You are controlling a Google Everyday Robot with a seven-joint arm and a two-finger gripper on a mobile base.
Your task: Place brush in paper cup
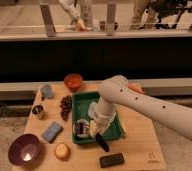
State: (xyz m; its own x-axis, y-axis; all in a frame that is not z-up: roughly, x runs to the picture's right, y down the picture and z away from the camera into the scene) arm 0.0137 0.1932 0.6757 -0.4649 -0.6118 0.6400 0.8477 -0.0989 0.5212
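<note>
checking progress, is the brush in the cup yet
out: brush pokes over the tray's front edge at the tool, beside the cup, not inside it

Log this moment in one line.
hand: over green tray | brush: at hand, across front rim | paper cup: in tray, without brush

A single camera looks steeply down from above and fairly near, facing forward across the tabletop [139, 142]. The jaws hang low at centre, over the green tray [83, 102]. A dark wall [89, 57] stands well beyond them.
</note>
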